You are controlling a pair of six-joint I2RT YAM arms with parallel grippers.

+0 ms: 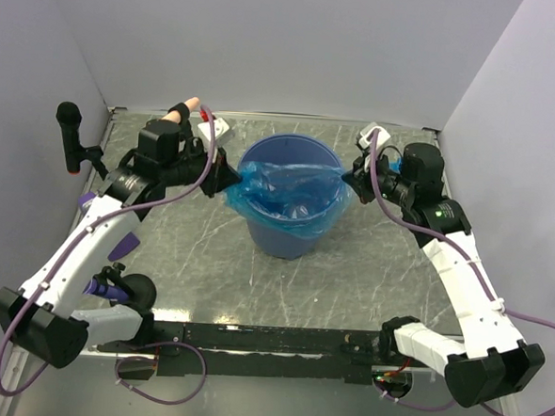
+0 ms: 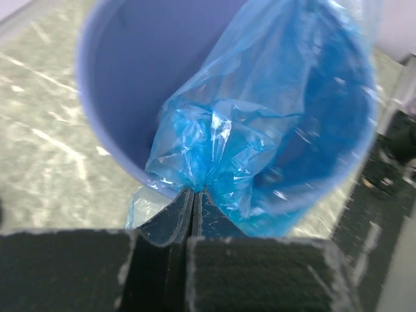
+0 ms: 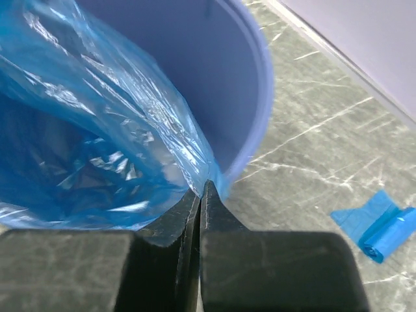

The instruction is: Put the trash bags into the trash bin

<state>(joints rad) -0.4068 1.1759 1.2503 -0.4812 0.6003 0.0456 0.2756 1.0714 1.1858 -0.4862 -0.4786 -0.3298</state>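
A grey marbled table (image 1: 208, 270) fills the workspace, walled in by pale panels. Near its middle stands the trash bin (image 1: 290, 239), a round blue bucket, upright, with both arms reaching to it from either side.

An opened trash bag (image 1: 284, 185) of thin, glossy blue film sits in the mouth of the bin. The film hangs down inside and laps over the near and left parts of the rim, while the far rim shows bare plastic. How deep the film reaches is hard to judge through the creases.

The left gripper (image 1: 230, 179) meets the bin's left rim. In the left wrist view its fingers (image 2: 172, 218) are pressed together, pinching a gathered bunch of the film (image 2: 208, 156) just outside the bin's wall (image 2: 123, 71).

The right gripper (image 1: 347, 179) is at the opposite rim. Its fingers (image 3: 221, 211) are likewise closed tight, with the edge of the film (image 3: 117, 104) caught at their tips, right against the bin's rim (image 3: 257, 84).

A small rolled blue packet (image 3: 377, 224) lies on the table well apart from the bin, seen best from the right wrist.
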